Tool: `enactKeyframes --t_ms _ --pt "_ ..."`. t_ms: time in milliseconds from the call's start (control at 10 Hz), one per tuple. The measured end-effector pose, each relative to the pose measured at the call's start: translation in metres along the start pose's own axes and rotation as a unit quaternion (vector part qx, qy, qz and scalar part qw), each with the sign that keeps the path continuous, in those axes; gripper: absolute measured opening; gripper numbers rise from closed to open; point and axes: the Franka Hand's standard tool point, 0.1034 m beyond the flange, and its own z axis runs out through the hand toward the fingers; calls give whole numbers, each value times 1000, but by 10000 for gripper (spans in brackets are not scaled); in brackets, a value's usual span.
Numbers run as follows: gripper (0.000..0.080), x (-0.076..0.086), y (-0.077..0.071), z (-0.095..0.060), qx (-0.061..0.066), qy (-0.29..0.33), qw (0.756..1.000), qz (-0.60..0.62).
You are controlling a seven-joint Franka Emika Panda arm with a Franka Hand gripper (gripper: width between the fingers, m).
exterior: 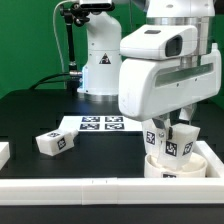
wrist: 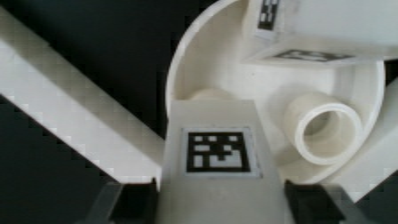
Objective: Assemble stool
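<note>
Hand (exterior: 172, 132) is clenching on a chunky oblong white plastic leg (wrist: 221, 135) (tag facing wrist camera), hanging directly over low round rimmed white plastic seat (exterior: 160, 168).

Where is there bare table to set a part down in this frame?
Free: the black tabletop between the loose leg and the seat, bordered by the marker board behind and the front rail. Crowded: the exterior view's right corner, where the gripper, shut on the held leg, hangs over the seat.
</note>
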Motion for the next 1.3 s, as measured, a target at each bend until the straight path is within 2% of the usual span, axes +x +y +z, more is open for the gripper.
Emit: enactKeyframes --t_ms 300,500,800,1300 --pt "336 -2 4 1 1 2 993 117" --pt "337 -1 7 1 -4 13 982 188" --pt "337 -1 7 1 1 17 950 310" --pt "338 0 7 2 5 22 884 467"
